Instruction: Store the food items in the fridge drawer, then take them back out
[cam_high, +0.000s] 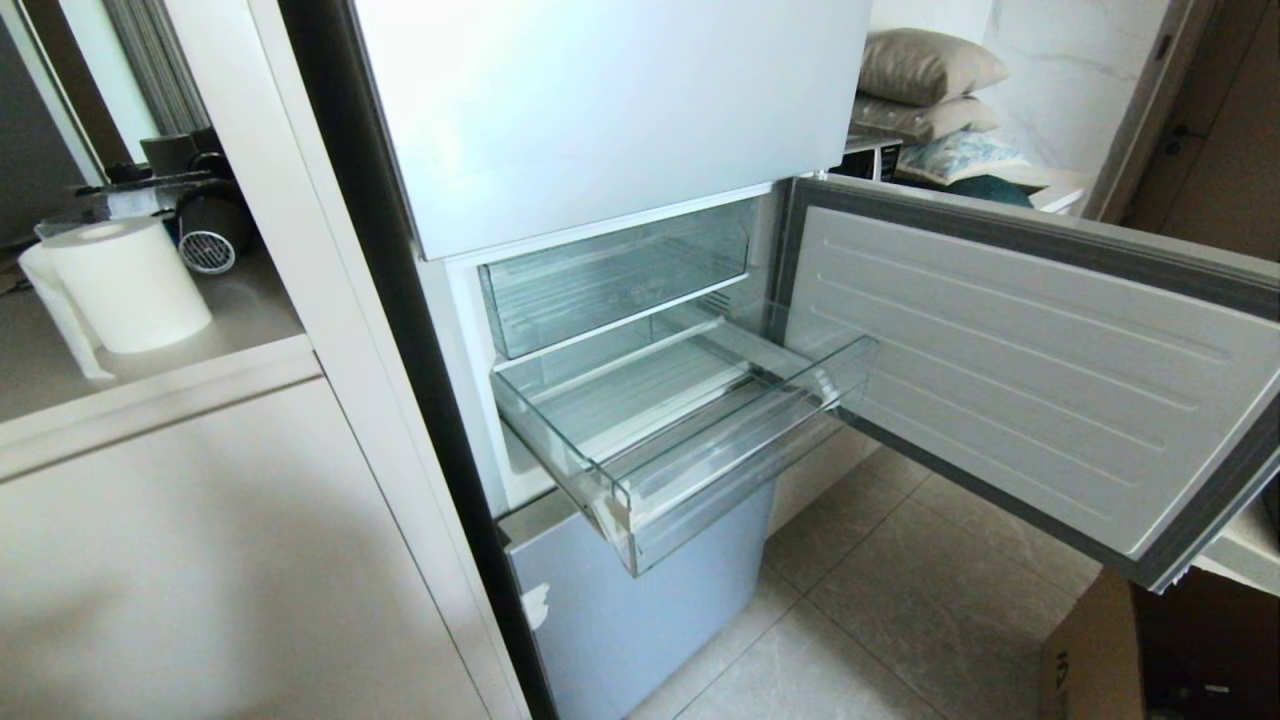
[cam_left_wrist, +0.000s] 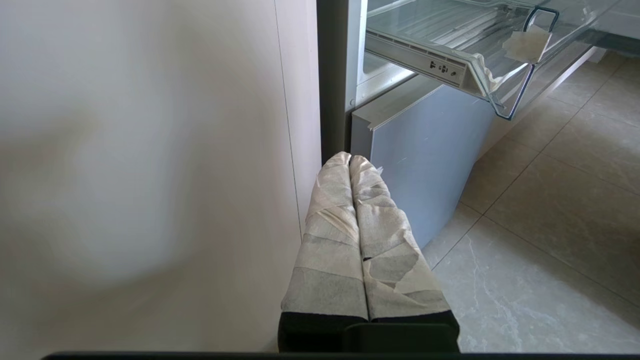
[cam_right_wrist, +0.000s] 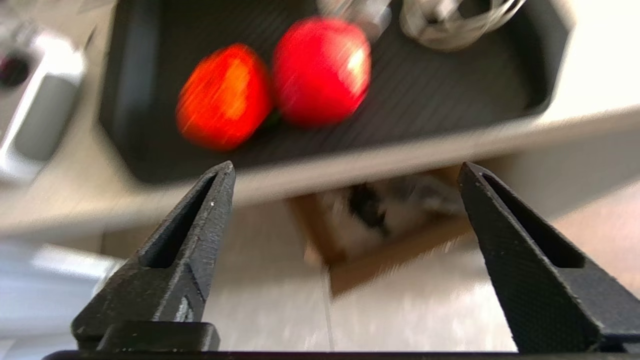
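Note:
The clear fridge drawer (cam_high: 700, 450) is pulled out of the fridge and holds nothing; a white tape scrap marks its front corner (cam_left_wrist: 525, 44). In the right wrist view two round red food items, one orange-red (cam_right_wrist: 222, 97) and one deeper red (cam_right_wrist: 320, 70), lie side by side in a black tray (cam_right_wrist: 440, 105) on a pale counter. My right gripper (cam_right_wrist: 345, 170) is open with nothing between its fingers, a short way off from the tray's near edge. My left gripper (cam_left_wrist: 350, 159), wrapped in pale tape, is shut and hangs low beside the cabinet, below the drawer. Neither arm shows in the head view.
The fridge door (cam_high: 1040, 370) stands open to the right. A second clear bin (cam_high: 610, 275) sits above the drawer. A paper roll (cam_high: 125, 285) stands on the left counter. A cardboard box (cam_high: 1150, 650) is on the tiled floor at the right.

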